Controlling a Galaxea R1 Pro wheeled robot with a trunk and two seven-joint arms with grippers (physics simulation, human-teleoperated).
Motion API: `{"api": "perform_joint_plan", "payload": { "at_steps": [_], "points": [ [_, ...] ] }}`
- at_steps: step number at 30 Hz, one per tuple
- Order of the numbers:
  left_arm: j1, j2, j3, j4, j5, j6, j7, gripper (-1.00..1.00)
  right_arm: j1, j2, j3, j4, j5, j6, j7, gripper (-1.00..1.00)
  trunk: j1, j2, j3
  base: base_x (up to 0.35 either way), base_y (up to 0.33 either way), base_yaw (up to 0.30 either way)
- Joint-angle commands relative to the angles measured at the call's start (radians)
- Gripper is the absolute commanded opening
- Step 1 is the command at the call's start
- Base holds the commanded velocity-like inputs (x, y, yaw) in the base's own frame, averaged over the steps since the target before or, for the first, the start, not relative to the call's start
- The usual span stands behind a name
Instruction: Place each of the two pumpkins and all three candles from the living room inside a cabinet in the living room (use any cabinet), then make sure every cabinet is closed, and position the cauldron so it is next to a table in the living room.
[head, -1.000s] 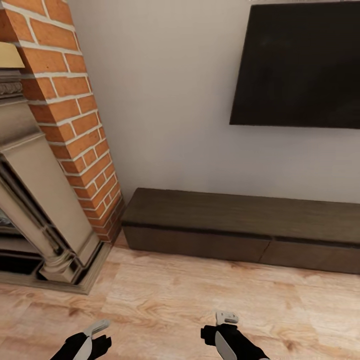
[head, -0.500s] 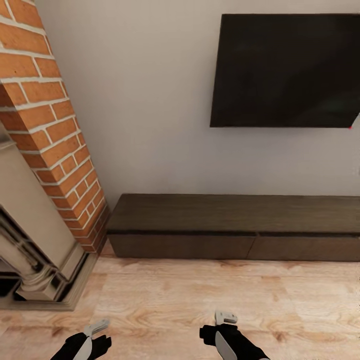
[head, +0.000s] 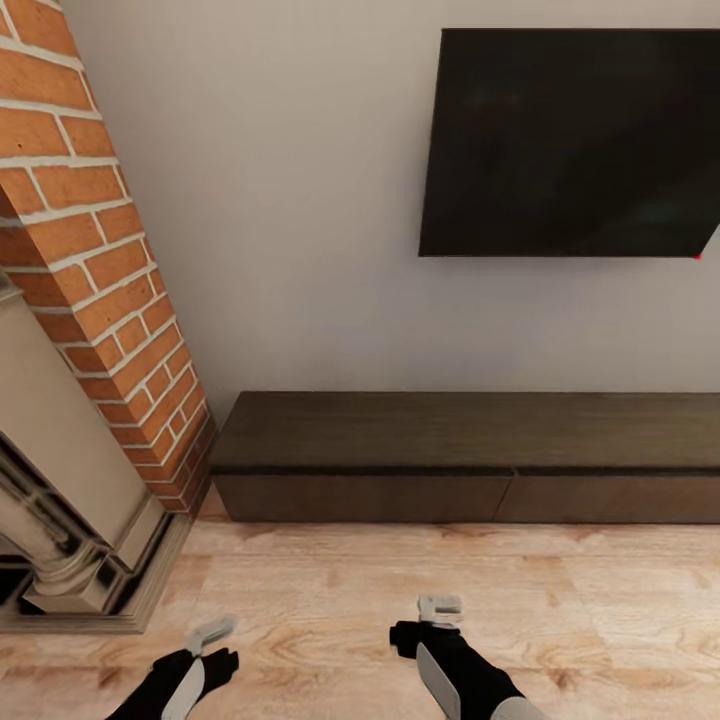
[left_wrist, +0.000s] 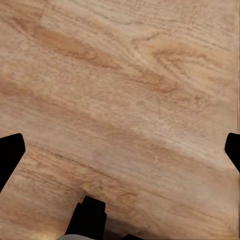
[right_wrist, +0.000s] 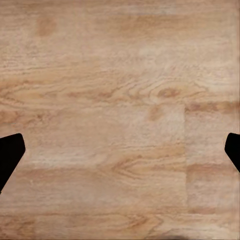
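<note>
Cabinet (head: 470, 455) shut vs wall; both grippers wide over floor (head: 330, 580).

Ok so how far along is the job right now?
Nothing shows as done from here. The cabinet faces the robot with both drawer fronts shut, under the TV. Both grippers, left and right, hang over the wood floor, jaws open and empty. No pumpkins, candles or cauldron are in sight, so whether any are stowed can't be told.
</note>
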Motion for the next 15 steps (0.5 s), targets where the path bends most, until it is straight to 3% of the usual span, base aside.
{"api": "perform_joint_plan", "payload": {
  "at_steps": [1, 7, 11, 15],
  "points": [
    [-0.001, -0.006, -0.002, -0.006, -0.002, -0.006, 0.006, 1.0, -0.004, 0.0, 0.006, -0.006, 0.006, -0.006, 0.004, 1.0, 0.0, 0.0, 0.0, 0.0, 0.0, 0.0],
    [-0.002, -0.04, -0.004, -0.039, -0.004, 0.005, 0.027, 1.0, -0.008, 0.0, 0.04, -0.04, 0.032, -0.039, 0.037, 1.0, 0.0, 0.0, 0.0, 0.022, 0.0, 0.0],
    [-0.002, -0.039, -0.001, -0.062, -0.003, 0.024, 0.027, 1.0, -0.009, 0.0, 0.062, -0.062, 0.032, -0.062, 0.06, 1.0, 0.0, 0.0, 0.0, 0.188, 0.0, 0.0],
    [-0.002, -0.038, 0.0, -0.084, -0.002, 0.047, 0.014, 1.0, -0.009, 0.0, 0.053, -0.085, 0.022, -0.065, 0.074, 1.0, 0.0, 0.0, 0.0, 0.082, 0.0, 0.0]
  ]
}}
